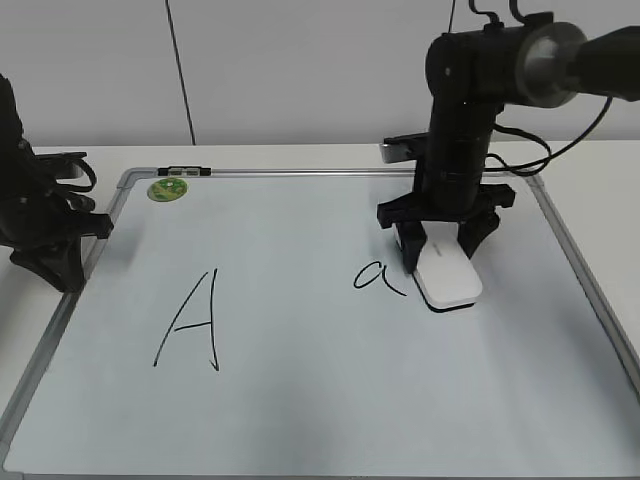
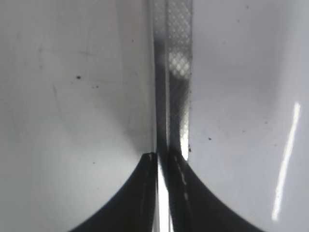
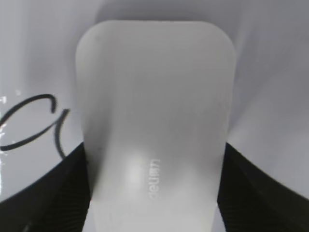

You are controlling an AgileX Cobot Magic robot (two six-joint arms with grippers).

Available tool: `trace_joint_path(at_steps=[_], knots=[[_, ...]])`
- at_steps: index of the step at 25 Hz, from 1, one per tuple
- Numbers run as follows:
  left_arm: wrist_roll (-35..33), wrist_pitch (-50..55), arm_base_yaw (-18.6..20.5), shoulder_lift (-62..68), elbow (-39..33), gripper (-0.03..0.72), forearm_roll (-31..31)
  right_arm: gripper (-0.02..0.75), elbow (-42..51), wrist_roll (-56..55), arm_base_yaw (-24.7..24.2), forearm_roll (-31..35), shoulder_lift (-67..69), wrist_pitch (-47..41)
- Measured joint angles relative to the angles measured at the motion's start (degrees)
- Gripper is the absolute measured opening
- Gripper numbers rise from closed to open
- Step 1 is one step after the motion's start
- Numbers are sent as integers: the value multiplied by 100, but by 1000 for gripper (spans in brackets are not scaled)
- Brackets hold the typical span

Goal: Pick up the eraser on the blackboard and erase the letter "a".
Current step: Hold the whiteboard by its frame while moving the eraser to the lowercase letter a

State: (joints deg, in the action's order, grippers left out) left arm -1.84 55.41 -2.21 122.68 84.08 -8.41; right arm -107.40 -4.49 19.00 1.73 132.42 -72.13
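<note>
The white eraser point(image 1: 447, 275) lies flat on the blackboard point(image 1: 300, 410), just right of the small cursive letter "a" point(image 1: 372, 276). My right gripper point(image 1: 438, 252) straddles the eraser's far end, with a finger against each long side, shut on it. In the right wrist view the eraser point(image 3: 154, 111) fills the middle between the two black fingers point(image 3: 154, 152), and the "a" point(image 3: 34, 121) is at its left. My left gripper point(image 1: 62, 275) is shut and empty at the board's left edge; the left wrist view shows its tips point(image 2: 166, 157) over the silver frame point(image 2: 175, 72).
A large capital "A" point(image 1: 190, 322) is drawn left of centre. A round green magnet point(image 1: 167, 189) and a marker point(image 1: 185, 171) are at the board's top left. A grey part sits on the right arm. The board's frame runs along all sides.
</note>
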Motion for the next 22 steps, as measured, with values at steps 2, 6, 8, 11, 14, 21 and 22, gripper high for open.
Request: trace_joint_path(at_steps=[2,6,8,11,14,21,22], knots=[[0,0,0,0,0,55,0,522,-22,35,215,-34,39,10],[0,0,0,0,0,55,0,522,-48,75,656,-34,75,71],[0,0,0,0,0,55,0,522,-48,130,858,43,75,91],[0,0,0,0,0,55,0,522,-48,212,1087,217,78,91],[0,0,0,0,0,55,0,522,-48,283,1261,515,87,91],[0,0,0,0,0,56,0,522,-142,407,1310,855,53,107],[0,0,0,0,0,56,0,522,-201,407,1320,815,44,107]])
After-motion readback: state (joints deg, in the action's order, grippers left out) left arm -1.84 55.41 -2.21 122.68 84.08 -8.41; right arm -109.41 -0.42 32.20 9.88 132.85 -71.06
